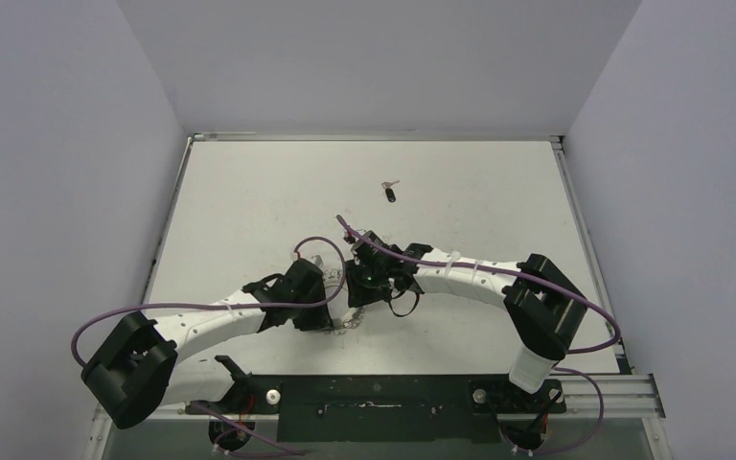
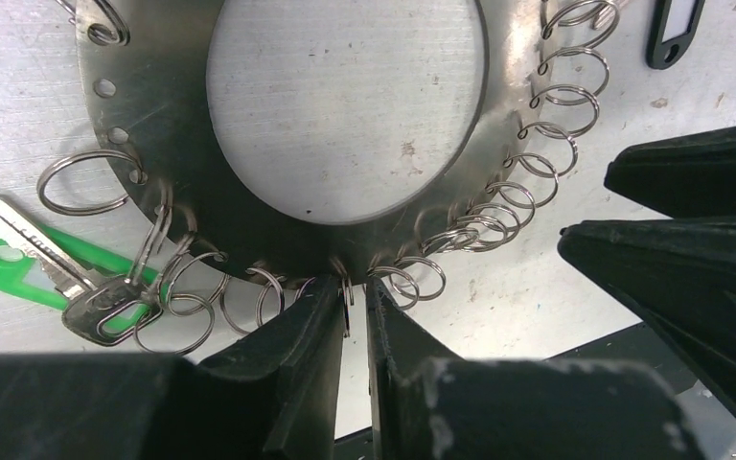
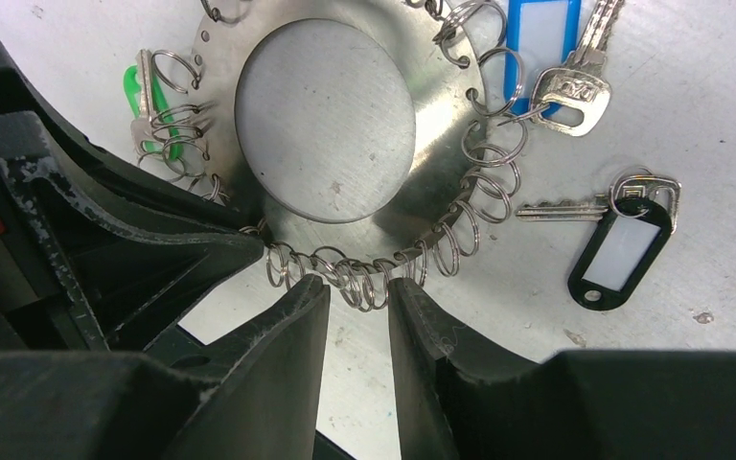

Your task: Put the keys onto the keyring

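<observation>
Left gripper (image 2: pixel 355 316) has its jaws almost together over one thin split loop at the 6 o'clock edge of the keyring (image 2: pixel 153 86), a flat holed disc on the table (image 3: pixel 680 115) with small loops all round its rim. Whether that loop is truly pinched I cannot tell. At the disc's 8 o'clock in this view a green-tagged key (image 2: pixel 96 254) sits among the loops. Right gripper (image 3: pixel 359 297) has its jaws part-way apart above a bunch of loops, with nothing between them. From its camera a blue-tagged key (image 3: pixel 575 91) lies at the disc's 1 o'clock, and the black key (image 3: pixel 623 244) lies loose at 3 o'clock, apart from the rim. The step looks like steadying the ring: best to hold a single loop, keep the disc flat, and free one arm for the key, since bunched loops may slip.
</observation>
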Robot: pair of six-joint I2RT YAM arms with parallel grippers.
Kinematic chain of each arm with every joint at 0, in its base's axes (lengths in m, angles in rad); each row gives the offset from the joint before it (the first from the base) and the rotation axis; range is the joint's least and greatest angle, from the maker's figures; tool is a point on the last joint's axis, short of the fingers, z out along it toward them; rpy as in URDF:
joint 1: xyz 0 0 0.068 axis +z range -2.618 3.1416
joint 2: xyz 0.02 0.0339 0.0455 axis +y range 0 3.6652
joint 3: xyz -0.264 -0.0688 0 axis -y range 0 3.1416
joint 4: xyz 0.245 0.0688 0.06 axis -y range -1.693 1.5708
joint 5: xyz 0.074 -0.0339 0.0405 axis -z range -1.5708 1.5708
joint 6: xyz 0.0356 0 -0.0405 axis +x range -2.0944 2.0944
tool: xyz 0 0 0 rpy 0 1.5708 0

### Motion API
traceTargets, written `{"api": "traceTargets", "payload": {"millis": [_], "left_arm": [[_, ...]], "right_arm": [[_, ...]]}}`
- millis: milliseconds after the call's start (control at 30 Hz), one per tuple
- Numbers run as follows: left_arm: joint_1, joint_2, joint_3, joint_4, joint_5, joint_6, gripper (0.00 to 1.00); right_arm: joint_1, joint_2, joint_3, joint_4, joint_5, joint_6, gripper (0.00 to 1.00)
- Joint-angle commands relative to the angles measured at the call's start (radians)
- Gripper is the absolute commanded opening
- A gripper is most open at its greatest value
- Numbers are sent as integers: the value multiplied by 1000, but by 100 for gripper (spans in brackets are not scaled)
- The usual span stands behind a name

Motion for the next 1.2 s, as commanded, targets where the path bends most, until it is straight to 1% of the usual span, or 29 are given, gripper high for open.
{"api": "traceTargets", "payload": {"millis": [0,100,167,267,400,500,600,700,800,867,900,1000,1067,1167], "left_arm": [[-23,12,41,-27,-39,15,15],[-42,18,63,-58,-48,20,14],[-52,20,72,-65,-69,23,10],[-68,19,100,-88,-86,33,0],[-80,2,152,-150,-125,66,0],[-83,-32,201,-206,-159,113,0],[-83,-82,254,-250,-177,184,0],[-82,-141,303,-272,-165,270,0],[-80,-199,350,-284,-149,349,0],[-80,-238,358,-253,-102,418,0],[-81,-260,356,-232,-78,463,0],[-81,-333,318,-151,-5,550,0],[-80,-373,290,-102,22,576,0],[-79,-421,233,-18,78,641,0]], "right_arm": [[-8,-49,-2,34,24,-1,31],[-10,-53,-4,33,25,-3,31],[-12,-58,-7,35,24,-4,31],[-13,-75,-13,46,27,-8,31],[-32,-134,-34,81,27,-21,33],[-45,-208,-56,123,29,-45,35],[-52,-291,-69,174,27,-97,42],[-58,-359,-74,224,33,-159,50],[-60,-408,-101,319,0,-251,59],[-60,-439,-132,385,-11,-283,61],[-59,-452,-150,445,-30,-305,62],[-58,-485,-200,540,-125,-397,63],[-59,-497,-214,562,-152,-434,63],[-63,-509,-213,542,-209,-489,63]]}}
